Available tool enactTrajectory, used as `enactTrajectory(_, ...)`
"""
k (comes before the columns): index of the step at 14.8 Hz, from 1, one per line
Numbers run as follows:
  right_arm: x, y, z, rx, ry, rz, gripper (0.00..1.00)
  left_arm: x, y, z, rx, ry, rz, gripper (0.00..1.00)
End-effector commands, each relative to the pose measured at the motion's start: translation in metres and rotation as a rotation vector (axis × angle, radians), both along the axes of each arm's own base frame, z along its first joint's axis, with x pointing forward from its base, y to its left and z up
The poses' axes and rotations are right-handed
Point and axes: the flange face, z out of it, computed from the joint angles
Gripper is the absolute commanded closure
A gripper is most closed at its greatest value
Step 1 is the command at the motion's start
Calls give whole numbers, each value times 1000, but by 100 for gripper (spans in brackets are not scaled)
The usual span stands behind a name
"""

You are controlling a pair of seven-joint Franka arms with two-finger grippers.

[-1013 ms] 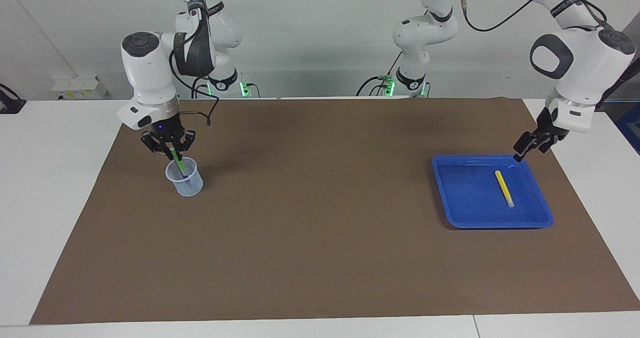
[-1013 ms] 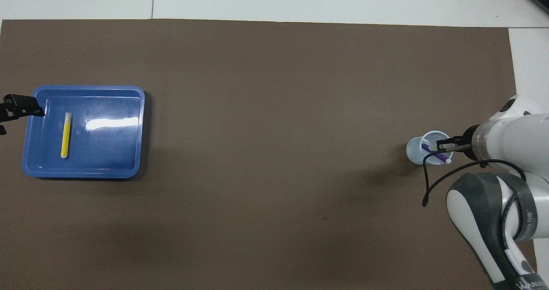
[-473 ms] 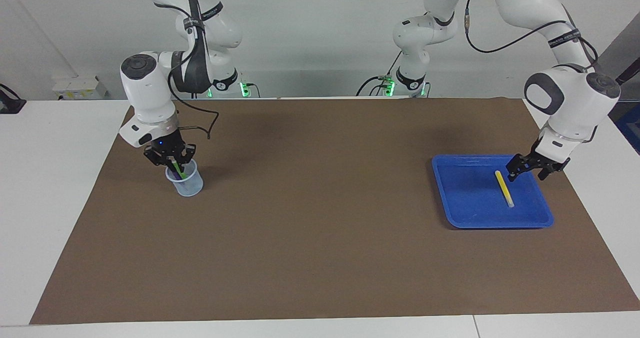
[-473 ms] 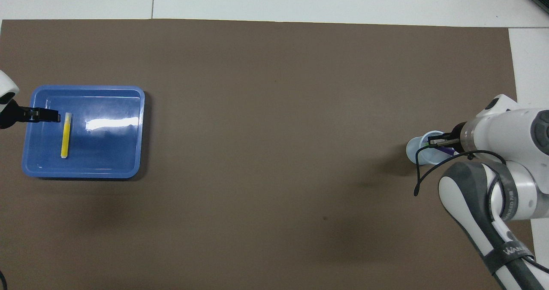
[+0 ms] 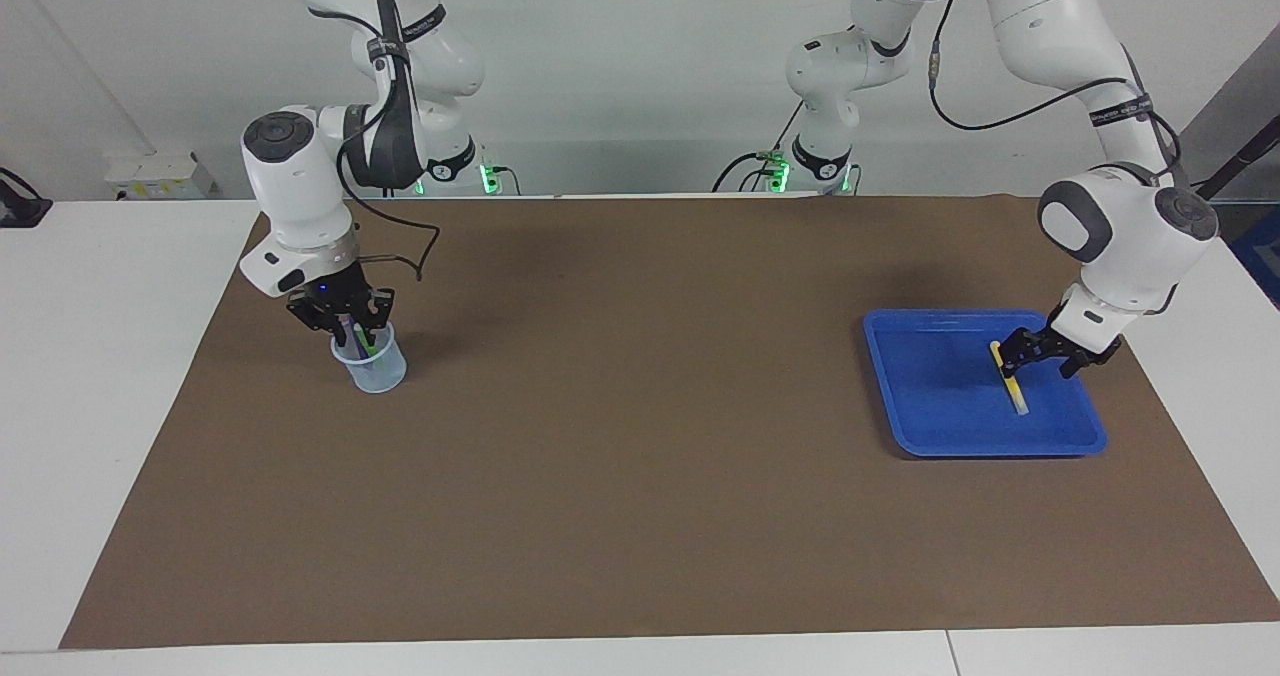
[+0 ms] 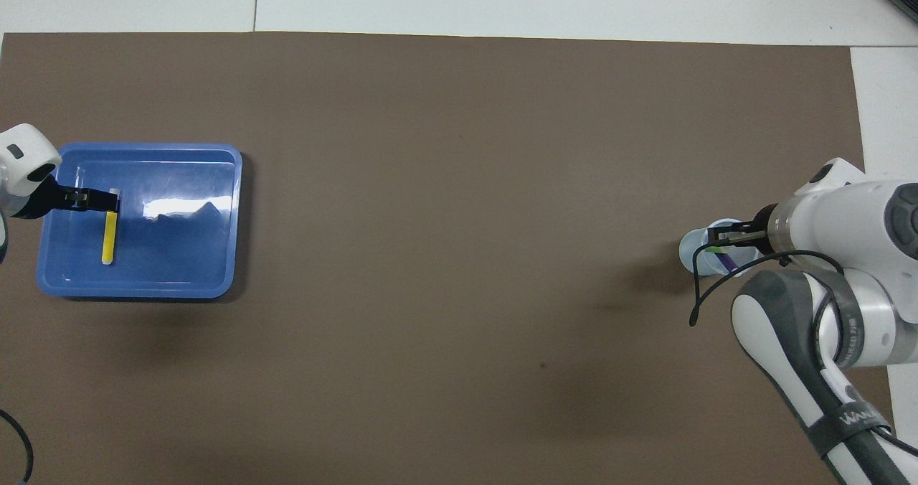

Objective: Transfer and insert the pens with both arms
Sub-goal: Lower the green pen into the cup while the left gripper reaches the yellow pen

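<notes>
The yellow pen (image 5: 1008,376) lies in the blue tray (image 5: 930,426), also seen in the overhead view (image 6: 108,234). My left gripper (image 5: 1045,358) hangs open just above this pen, over the tray (image 6: 179,270). The green pen (image 5: 367,342) and the purple pen (image 6: 728,261) stand in a clear plastic cup (image 5: 375,371) toward the right arm's end of the table. My right gripper (image 5: 350,328) is at the cup's mouth, open, with the green pen leaning free beside its fingers.
A brown mat (image 5: 640,456) covers the white table (image 5: 100,356). The tray sits toward the left arm's end and the cup (image 6: 690,252) toward the right arm's end, with bare mat between them.
My right gripper lowered the green pen into the cup and let it go. My left gripper came down from beside the tray's corner to just above the yellow pen.
</notes>
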Motion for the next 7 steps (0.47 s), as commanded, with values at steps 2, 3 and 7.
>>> enactTrajectory(2,0,0,3,-17,1,-10,31,-7,-1,-24,20,-23,-19,3)
enactTrajectory(3,0,1,6,-19,14,-11,30,-8,0,-26,20,-23,-18,5)
enactTrajectory(7,1,5,24,-28,35,-12,30,-10,1,-27,20,-19,-15,22)
